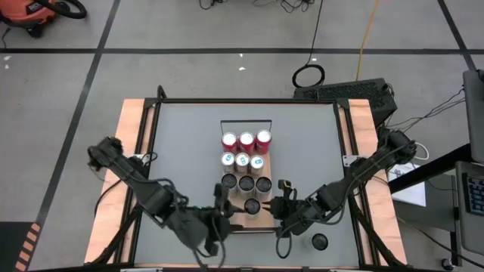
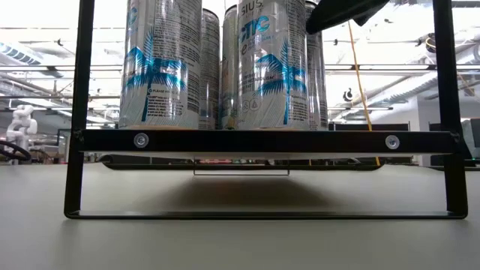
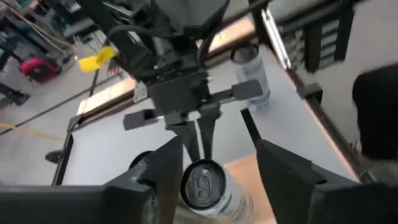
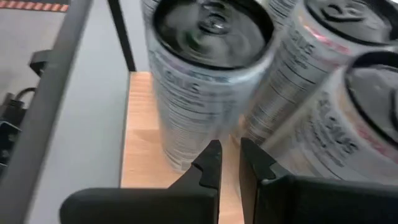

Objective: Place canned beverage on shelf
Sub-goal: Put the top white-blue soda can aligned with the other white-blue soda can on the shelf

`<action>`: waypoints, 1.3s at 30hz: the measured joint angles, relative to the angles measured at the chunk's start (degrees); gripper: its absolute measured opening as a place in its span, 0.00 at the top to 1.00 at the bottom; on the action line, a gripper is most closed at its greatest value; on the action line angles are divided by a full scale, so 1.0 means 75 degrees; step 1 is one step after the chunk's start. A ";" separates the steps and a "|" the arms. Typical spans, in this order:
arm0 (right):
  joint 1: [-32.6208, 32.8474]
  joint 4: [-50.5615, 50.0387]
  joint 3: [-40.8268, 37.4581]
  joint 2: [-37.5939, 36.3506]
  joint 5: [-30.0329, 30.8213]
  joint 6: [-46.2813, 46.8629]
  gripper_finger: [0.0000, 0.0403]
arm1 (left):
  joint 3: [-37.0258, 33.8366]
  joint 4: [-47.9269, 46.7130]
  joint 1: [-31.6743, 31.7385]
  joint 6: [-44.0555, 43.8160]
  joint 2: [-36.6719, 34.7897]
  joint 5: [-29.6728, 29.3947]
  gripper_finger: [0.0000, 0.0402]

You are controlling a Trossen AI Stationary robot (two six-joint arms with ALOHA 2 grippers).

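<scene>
We are at the placing step: the can (image 3: 205, 186) stands on the shelf (image 1: 261, 219), below the spread left gripper (image 3: 214, 171) fingers. The right gripper (image 4: 229, 163), pressed together, empty, sits beside the can. Next, we judge, calls for withdrawing.

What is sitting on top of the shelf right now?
The shelf carries rows of upright cans: three red-topped, three blue-and-white, three dark-topped, and two more cans nearest the grippers. The board under the cans is partly bare.
</scene>
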 joint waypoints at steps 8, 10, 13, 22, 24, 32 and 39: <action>-0.0034 0.0150 0.0000 0.0083 -0.0090 -0.0106 0.99 | -0.3448 0.1796 -0.0462 -0.1322 -0.2012 -0.2241 0.61; -0.0100 0.0149 0.0000 0.0083 -0.0104 -0.0199 0.99 | -0.4099 0.1803 -0.0663 -0.2135 -0.2330 -0.2986 0.62; -0.0247 0.0149 0.0000 0.0083 -0.0118 -0.0259 0.99 | -0.4942 0.1842 -0.0927 -0.3227 -0.2627 -0.3770 0.62; -0.0431 0.0816 0.0003 0.0085 -0.1387 -0.1002 0.99 | -0.6137 0.1999 -0.1031 -0.5545 -0.2494 -0.4028 0.62; -0.0443 0.0803 0.0003 0.0061 -0.1333 -0.1000 0.99 | -0.6217 0.2072 -0.1094 -0.5734 -0.2439 -0.4013 0.62; -0.0413 0.0703 0.0006 0.0028 -0.1350 -0.0888 0.99 | -0.6518 0.2548 -0.1636 -0.6160 -0.2423 -0.3762 0.62; -0.0386 0.0710 0.0006 0.0027 -0.1720 -0.0888 0.99 | -0.6797 0.2725 -0.1818 -0.6934 -0.2158 -0.3636 0.62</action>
